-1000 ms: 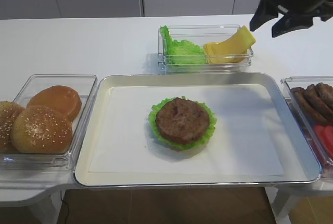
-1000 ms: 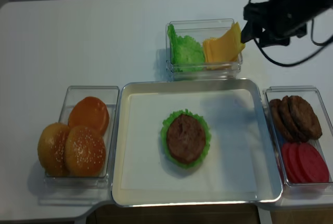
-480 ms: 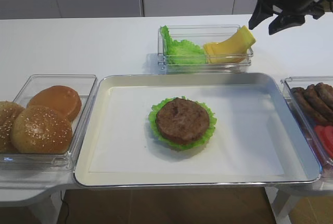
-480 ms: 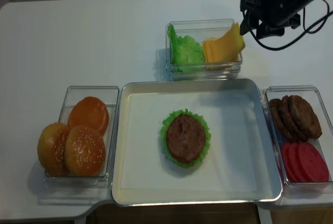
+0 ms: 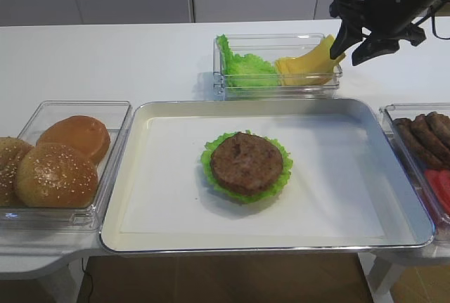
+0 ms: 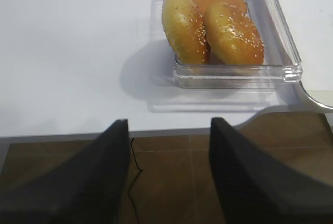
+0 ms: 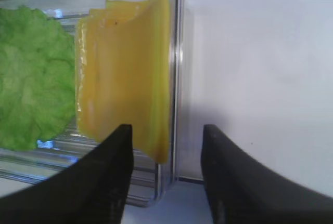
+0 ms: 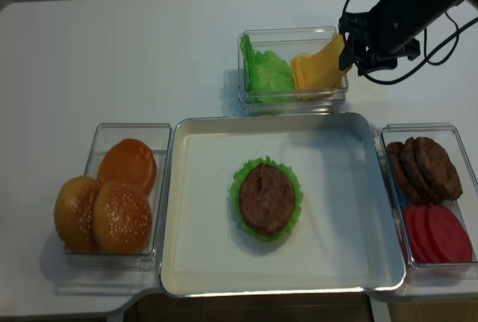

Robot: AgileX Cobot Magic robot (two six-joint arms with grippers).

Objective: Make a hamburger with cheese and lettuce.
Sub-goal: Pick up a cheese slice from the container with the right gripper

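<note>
item: cheese (image 7: 125, 83), stacked slices leaning on the right wall of the clear bin (image 5: 232, 86) (lettuce pile alongside). right hand (image 7: 166, 177) spread, straddling the slice edge, nothing pinched. hamburger (image 5: 246, 164) waits on tray (image 5: 337, 117). next: close on one slice.

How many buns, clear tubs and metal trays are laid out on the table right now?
Buns: 3
Clear tubs: 3
Metal tray: 1
Total: 7

Three buns (image 5: 56, 159) in left clear box (image 5: 116, 117); dark patties (image 8: 424, 166) and red slices (image 8: 437, 234) in right bin; bunched leaves (image 8: 267, 72); silver tray (image 5: 176, 108).
</note>
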